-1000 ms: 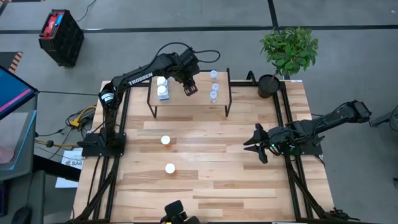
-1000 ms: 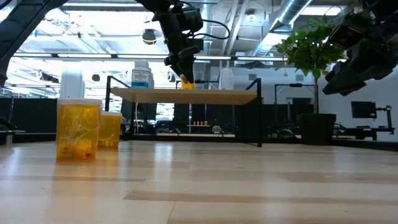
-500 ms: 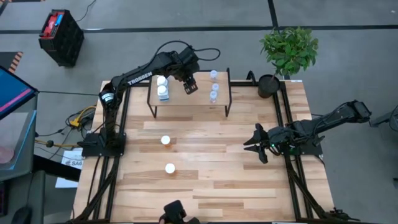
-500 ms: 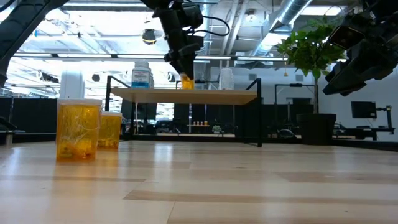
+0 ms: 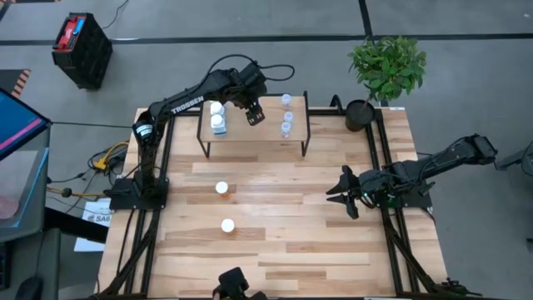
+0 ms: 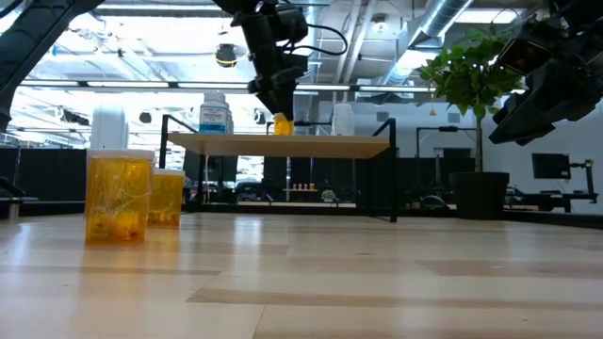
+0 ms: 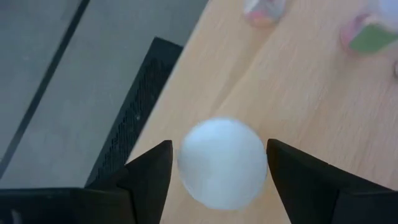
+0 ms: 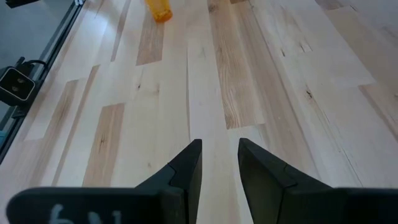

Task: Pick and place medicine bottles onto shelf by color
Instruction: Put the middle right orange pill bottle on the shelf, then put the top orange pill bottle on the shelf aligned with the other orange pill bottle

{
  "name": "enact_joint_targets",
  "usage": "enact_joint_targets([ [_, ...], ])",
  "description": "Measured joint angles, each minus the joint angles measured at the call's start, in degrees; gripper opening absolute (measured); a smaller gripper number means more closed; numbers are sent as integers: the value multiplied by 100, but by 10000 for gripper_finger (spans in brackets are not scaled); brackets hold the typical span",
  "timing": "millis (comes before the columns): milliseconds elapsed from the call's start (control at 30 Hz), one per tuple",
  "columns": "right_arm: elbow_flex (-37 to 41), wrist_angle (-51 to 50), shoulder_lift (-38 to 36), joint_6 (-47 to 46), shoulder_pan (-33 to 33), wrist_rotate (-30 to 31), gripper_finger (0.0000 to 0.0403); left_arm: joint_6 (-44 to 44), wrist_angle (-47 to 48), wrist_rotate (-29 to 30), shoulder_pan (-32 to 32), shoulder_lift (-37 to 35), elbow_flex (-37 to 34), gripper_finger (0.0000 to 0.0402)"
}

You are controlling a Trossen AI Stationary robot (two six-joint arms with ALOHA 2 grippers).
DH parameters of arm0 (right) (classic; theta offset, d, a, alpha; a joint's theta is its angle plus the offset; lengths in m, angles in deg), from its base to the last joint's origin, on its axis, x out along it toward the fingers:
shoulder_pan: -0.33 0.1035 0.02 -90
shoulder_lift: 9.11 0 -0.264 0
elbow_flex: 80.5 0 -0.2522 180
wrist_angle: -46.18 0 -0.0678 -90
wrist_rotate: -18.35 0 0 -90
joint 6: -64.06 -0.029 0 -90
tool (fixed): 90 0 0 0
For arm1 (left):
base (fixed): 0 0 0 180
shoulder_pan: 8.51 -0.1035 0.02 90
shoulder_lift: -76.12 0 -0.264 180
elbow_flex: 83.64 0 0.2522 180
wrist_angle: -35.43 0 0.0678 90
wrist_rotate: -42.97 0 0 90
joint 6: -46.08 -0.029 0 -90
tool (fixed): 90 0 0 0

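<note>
Now the left gripper (image 5: pixel 255 116) hangs over the shelf (image 5: pixel 271 133), fingers parted around one orange bottle (image 6: pixel 282 123), gripped a second ago. Beside it: two white bottles (image 5: pixel 217 117), three clear bottles (image 5: pixel 286 114). Off-shelf: two orange-bottle caps (image 5: pixel 224 207).

Orange bottle (image 6: pixel 282 123) upright on shelf (image 6: pixel 226 142); two on table (image 6: pixel 301 282).

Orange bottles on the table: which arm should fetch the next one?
Left, probably. Both orange bottles stand on the table's left half, and the left gripper is open over the shelf. The right gripper waits partly open at the right edge.
</note>
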Motion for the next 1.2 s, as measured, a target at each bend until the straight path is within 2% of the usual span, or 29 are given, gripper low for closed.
enact_joint_targets([
  [167,0,0,0,0,2,0,127,-86,-161,73,0,-1,141,248],
  [367,0,-42,1,-72,0,0,127,-92,-126,7,130,-11,770,248],
  [433,0,-42,0,-74,1,0,127,-106,-90,-253,244,-23,1065,248],
  [567,0,-42,1,-84,2,0,127,-144,447,-1171,578,-24,1634,245],
  [700,0,-39,1,-92,1,-1,127,-147,1413,-1395,999,-24,1975,233],
  [900,0,-17,1,-372,2,-1,127,207,2910,-1385,1551,-24,1894,216],
  [967,0,-19,0,-506,2,0,127,373,2862,-1402,1736,-24,1714,212],
  [1100,0,-17,2,-738,2,-2,127,250,2874,-1824,2032,-175,1364,203],
  [1200,0,4,1,-949,0,-1,127,268,2880,-1847,2222,-399,982,195],
])
